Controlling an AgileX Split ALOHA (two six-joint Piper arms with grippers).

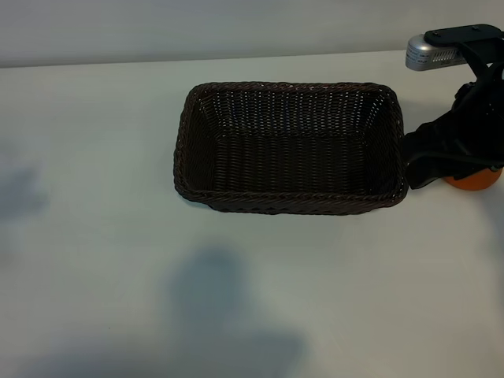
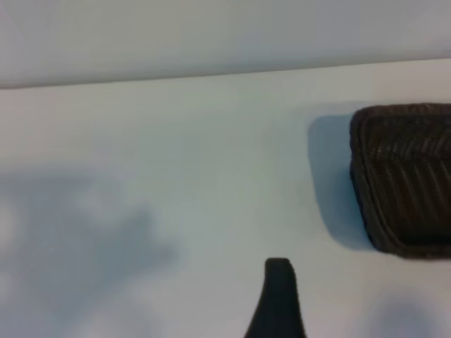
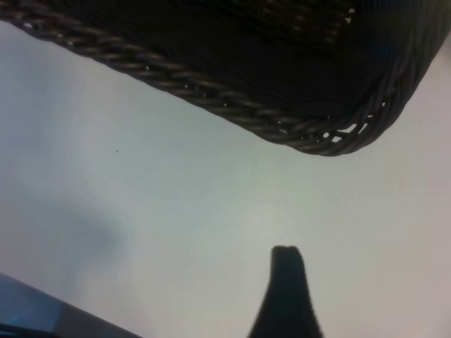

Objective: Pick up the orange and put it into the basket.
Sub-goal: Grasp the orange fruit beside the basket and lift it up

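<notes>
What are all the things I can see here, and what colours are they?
basket: one, dark brown wicker, middle of the table, nothing inside.
orange: one, orange, on the table just right of the basket, mostly hidden under the right arm.
table: one, white, under everything.
wall: one, pale grey, behind the table.
right gripper: one, black, at the right edge beside the basket's right end, over the orange; it is not touching the orange.
left gripper: one, black; only a fingertip shows in the left wrist view, above bare table left of the basket.
</notes>
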